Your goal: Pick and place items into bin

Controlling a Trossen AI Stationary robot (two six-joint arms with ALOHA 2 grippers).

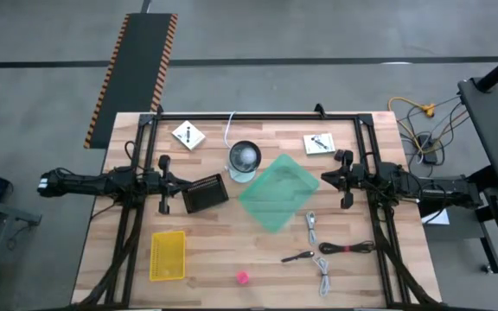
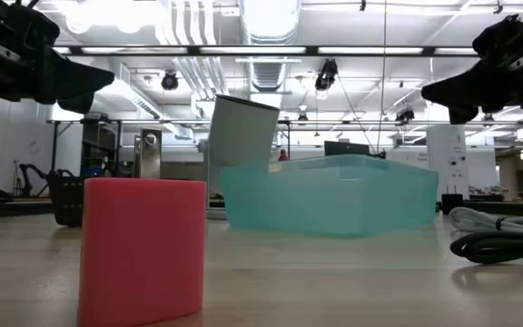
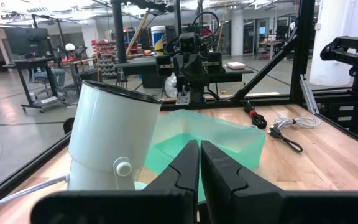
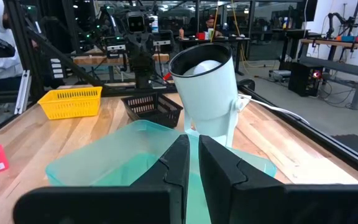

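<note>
The translucent green bin (image 1: 277,192) stands mid-table between my two arms. On the table's near right lie two white coiled cables (image 1: 312,226) (image 1: 324,276), a dark thin cable (image 1: 347,248) and a bundled black cable (image 1: 297,257). A small pink object (image 1: 242,277) stands near the near edge, large in the low view (image 2: 142,250). White square packets lie at the far left (image 1: 188,135) and far right (image 1: 319,143). My left gripper (image 1: 169,183) (image 3: 199,171) hovers left of the bin, shut and holding nothing. My right gripper (image 1: 328,180) (image 4: 193,165) hovers right of the bin, also shut and holding nothing.
A tilted round white-grey cup (image 1: 244,160) on a stand, with a white cord, sits at the bin's far-left corner. A black mesh basket (image 1: 204,193) lies left of the bin, a yellow basket (image 1: 168,255) near left. A black frame (image 1: 258,117) borders the table.
</note>
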